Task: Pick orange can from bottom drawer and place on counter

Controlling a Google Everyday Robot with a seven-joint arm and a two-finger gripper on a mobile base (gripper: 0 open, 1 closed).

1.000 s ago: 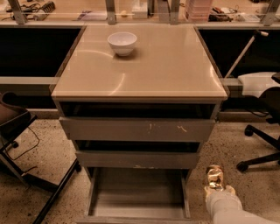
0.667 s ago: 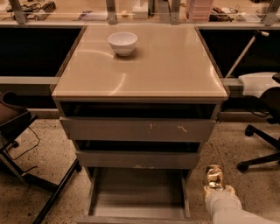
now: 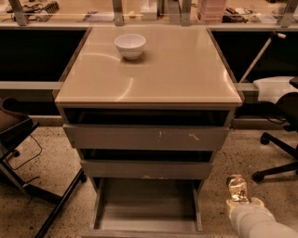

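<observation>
The orange can (image 3: pixel 237 188), shiny and coppery, is held upright in my gripper (image 3: pixel 239 197) at the lower right, over the speckled floor to the right of the cabinet. My white arm (image 3: pixel 255 220) comes in from the bottom right corner. The bottom drawer (image 3: pixel 146 207) is pulled out at the foot of the cabinet and its grey floor is bare. The counter (image 3: pixel 153 69), a glossy beige slab, tops the cabinet well above and to the left of the can.
A white bowl (image 3: pixel 130 45) stands at the counter's back left. The two upper drawers (image 3: pixel 146 137) are partly pulled out. A dark chair (image 3: pixel 18 135) stands at the left and an office chair base (image 3: pixel 279 158) at the right. A cluttered desk (image 3: pixel 149 11) runs along the back.
</observation>
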